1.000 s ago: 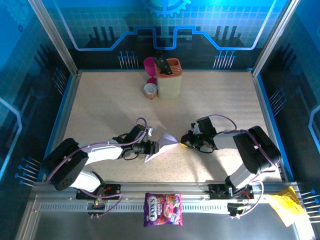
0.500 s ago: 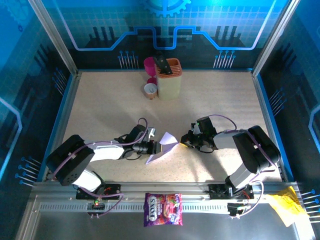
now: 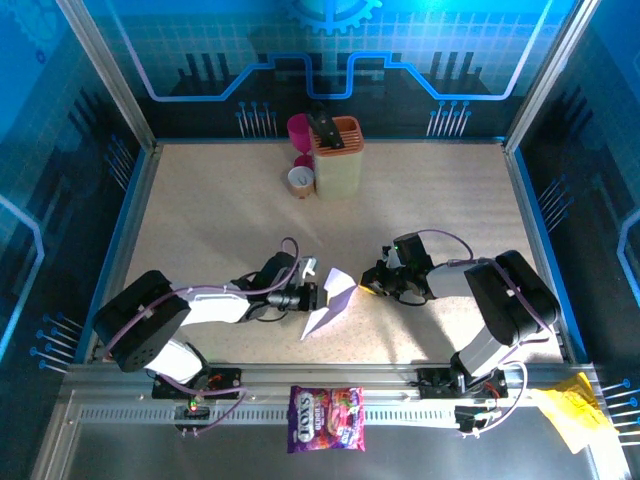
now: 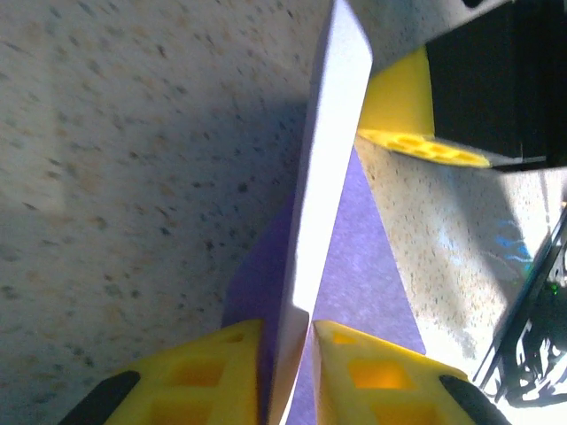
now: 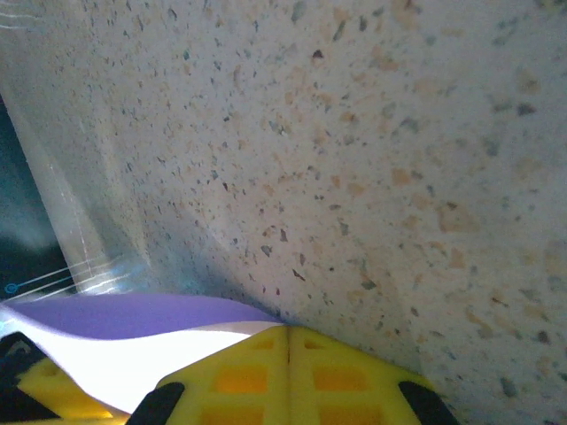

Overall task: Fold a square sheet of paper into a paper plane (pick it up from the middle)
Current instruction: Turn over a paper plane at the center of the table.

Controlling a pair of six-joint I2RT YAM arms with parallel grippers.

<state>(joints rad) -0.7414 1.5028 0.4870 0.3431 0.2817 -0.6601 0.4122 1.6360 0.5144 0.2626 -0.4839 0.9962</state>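
Near the front middle of the table (image 3: pixel 200 220), the left arm (image 3: pixel 205 308) is seen pushed further in than a second ago; the right arm (image 3: pixel 500 290) is left unmoved. The lilac paper (image 3: pixel 332 298), folded to a point, has been stood on edge between them. It is not yet pinched by the left gripper (image 3: pixel 314 297), whose fingers (image 4: pixel 221 372) are being narrowed onto it. The right gripper (image 3: pixel 372 284) is kept clamped shut at the paper's tip; whether the tip is caught cannot be told.
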